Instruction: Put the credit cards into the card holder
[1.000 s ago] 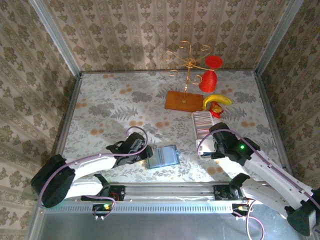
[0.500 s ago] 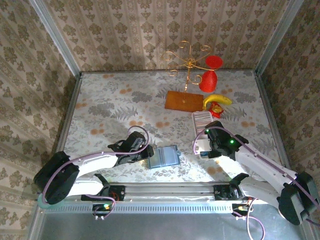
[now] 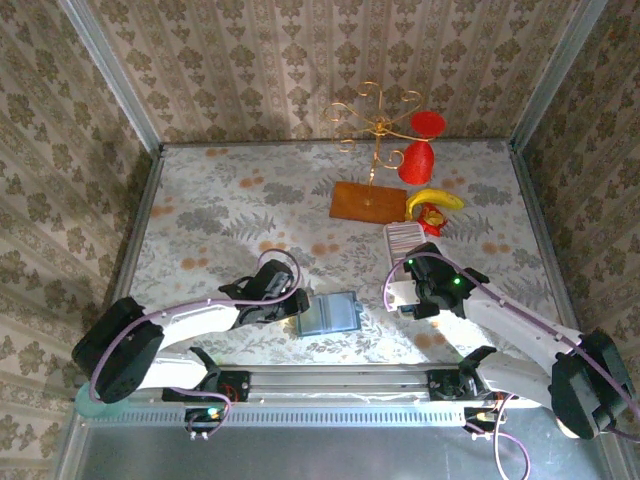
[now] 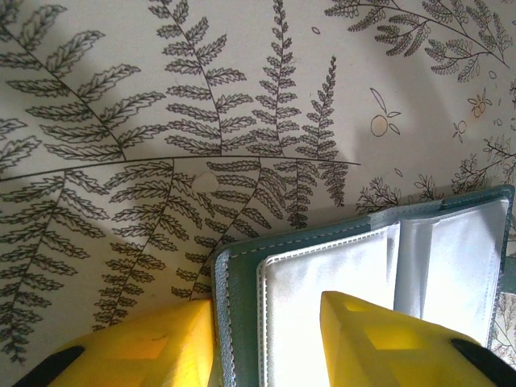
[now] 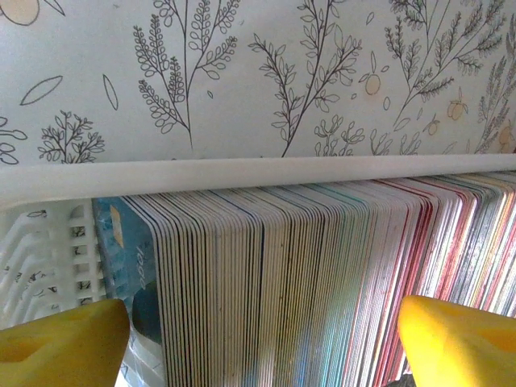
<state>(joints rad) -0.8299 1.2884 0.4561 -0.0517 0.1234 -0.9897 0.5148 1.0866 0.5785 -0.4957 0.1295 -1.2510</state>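
1. Teal-blue folding card holder [image 3: 328, 313]: lying open, near middle of the floral-patterned table [image 3: 220, 200].
2. Left claw [image 4: 262, 318]: half spread astride holder's left edge, one yellow finger over the white pocket.
3. Thin pale plastic credit cards [image 5: 322, 274]: on edge in long white tray [image 5: 242, 171], further right.
4. Right claw [image 5: 258, 339]: spread wide astride the row.

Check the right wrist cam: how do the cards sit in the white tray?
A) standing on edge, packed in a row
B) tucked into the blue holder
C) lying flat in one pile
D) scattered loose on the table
A: the credit cards stand on edge, pressed side by side in a dense row inside the white tray.
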